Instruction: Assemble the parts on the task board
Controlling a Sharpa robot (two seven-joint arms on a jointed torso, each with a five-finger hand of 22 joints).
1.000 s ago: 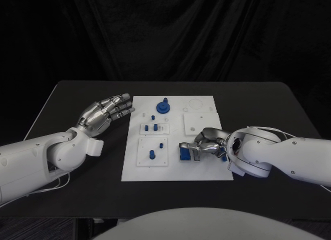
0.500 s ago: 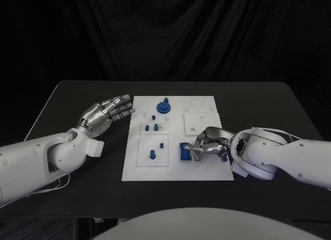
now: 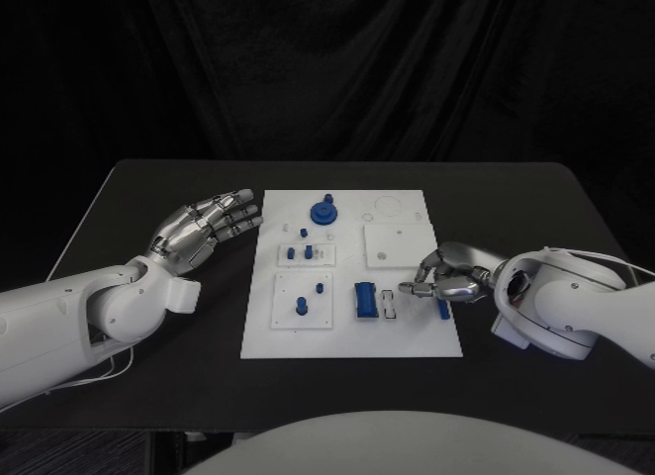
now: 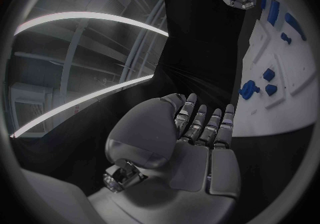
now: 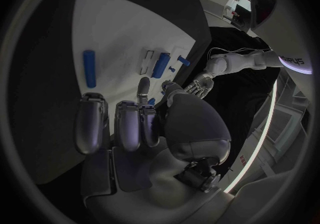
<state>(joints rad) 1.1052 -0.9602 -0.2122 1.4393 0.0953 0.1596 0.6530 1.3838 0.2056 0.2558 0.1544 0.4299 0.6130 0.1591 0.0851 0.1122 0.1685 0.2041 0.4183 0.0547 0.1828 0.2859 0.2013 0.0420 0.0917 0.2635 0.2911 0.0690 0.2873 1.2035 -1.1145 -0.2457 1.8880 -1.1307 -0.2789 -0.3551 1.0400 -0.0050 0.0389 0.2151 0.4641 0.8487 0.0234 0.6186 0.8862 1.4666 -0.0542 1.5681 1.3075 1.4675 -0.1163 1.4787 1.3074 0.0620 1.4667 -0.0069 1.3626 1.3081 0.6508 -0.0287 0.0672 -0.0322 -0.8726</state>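
Looking down at the scene from the head view, hand outward:

Right hand: the right hand (image 3: 449,280) hovers at the right edge of the task board, fingers bent and apart, with nothing in them; from its own wrist view the fingers (image 5: 127,122) hang loose above the white plate, gripping nothing.

Beside the right hand: a white clip-like piece (image 3: 389,302) lies just off its fingertips, and a slim blue rod (image 3: 442,308) lies on the board right below the hand.

Blue block: a larger upright blue part (image 3: 365,300) stands on the board just left of the white piece, apart from the hand.

Left hand: the left hand (image 3: 202,224) is held flat and spread beside the board's left edge, near its far corner, holding nothing; its wrist view shows the fingers (image 4: 203,122) straight and side by side, clear of the plate.

Task board: the task board (image 3: 414,341), a white plate, lies in the middle of the black surface (image 3: 156,188), between the two hands.

Other parts: a round blue knob (image 3: 324,211) stands near the board's far edge; small blue pegs (image 3: 308,250) sit in a raised white plate below it; more blue pegs (image 3: 309,297) sit in a second raised plate nearer the robot.

Plain plate: a square white plate (image 3: 399,243) lies on the board's right half, above the right hand.
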